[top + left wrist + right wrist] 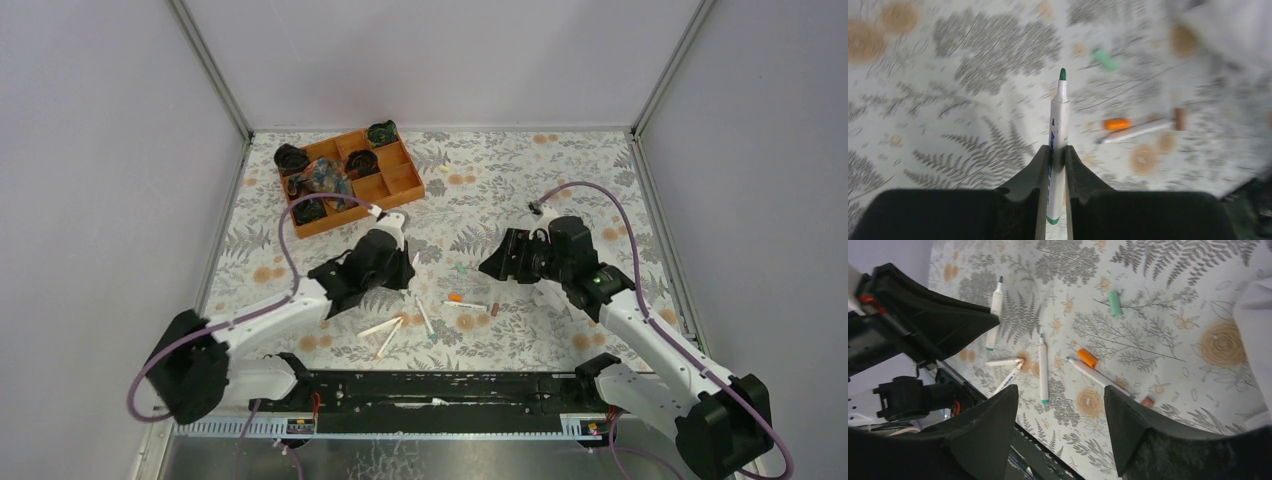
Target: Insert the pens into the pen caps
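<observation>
Left pincer [1054, 152]: clenching the green-tipped pen [1059, 112] low on its barrel; in the left wrist view the tip is pointing to 12 o'clock, clear of the table [973, 100].
Right pincer [1060, 400]: hanging released, jaws wide and carrying nothing.
Green cap [1105, 59]: lying on its side on the table at 2 o'clock from the held tip, apart from it.
Other caps: the orange cap [1087, 358] is lying just beside a loose pen [1098, 377]; the brown cap [1147, 401] is sitting at that pen's other end, and I cannot tell whether it is seated.
Step in hand, as judged: bringing the green tip to its matching cap.
Recommended practice: the right pincer should be taking the green cap by its closed end and turning the mouth toward the tip, with both axes lining up before any push.
Risk: the long free barrel may be pivoting under a skewed push.
</observation>
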`<state>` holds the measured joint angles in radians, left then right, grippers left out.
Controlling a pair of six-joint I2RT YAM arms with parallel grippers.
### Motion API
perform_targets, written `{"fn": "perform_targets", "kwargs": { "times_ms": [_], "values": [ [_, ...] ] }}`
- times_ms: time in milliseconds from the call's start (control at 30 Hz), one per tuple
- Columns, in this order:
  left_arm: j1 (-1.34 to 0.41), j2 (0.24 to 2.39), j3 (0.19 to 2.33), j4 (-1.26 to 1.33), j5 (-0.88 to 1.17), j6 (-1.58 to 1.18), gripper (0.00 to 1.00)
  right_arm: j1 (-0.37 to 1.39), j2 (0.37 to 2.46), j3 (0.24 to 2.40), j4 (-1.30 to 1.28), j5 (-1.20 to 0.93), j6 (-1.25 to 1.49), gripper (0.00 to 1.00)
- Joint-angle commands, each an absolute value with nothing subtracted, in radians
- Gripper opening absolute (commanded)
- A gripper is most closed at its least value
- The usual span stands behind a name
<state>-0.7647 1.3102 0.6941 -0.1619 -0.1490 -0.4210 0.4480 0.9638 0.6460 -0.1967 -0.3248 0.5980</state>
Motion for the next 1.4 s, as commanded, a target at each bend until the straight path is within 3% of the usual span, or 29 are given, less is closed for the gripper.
{"fn": "perform_targets", "kwargs": {
  "times_ms": [0,267,633,967,1167,1200,1233,1267,1367],
  "values": [
    [-0.764,1.132,0.654,0.011,0.055,-0.419,0.00,0.459,0.965,0.634,-0.023,-0.463,0.716,0.72],
    [-0.770,0.999,0.626,0.077,0.351,-0.454,0.00,0.499,1.025,0.665,0.183,-0.555,0.854,0.74],
    [-0.786,1.005,0.623,0.133,0.426,-0.487,0.00,0.577,1.077,0.695,0.260,-0.563,0.881,0.68],
    [-0.793,1.028,0.626,0.164,0.423,-0.499,0.00,0.606,1.085,0.695,0.283,-0.585,0.885,0.37],
    [-0.795,1.031,0.618,0.174,0.419,-0.504,0.00,0.609,1.082,0.691,0.291,-0.598,0.892,0.07],
    [-0.796,1.032,0.617,0.175,0.419,-0.506,0.03,0.609,1.080,0.691,0.293,-0.598,0.893,0.03],
    [-0.796,1.033,0.616,0.175,0.420,-0.507,0.12,0.609,1.080,0.690,0.295,-0.597,0.895,0.00],
    [-0.796,1.035,0.614,0.176,0.421,-0.508,0.23,0.609,1.079,0.689,0.298,-0.596,0.898,0.00],
    [-0.797,1.049,0.610,0.174,0.428,-0.507,0.41,0.609,1.077,0.687,0.317,-0.599,0.912,0.00]
  ]
}}
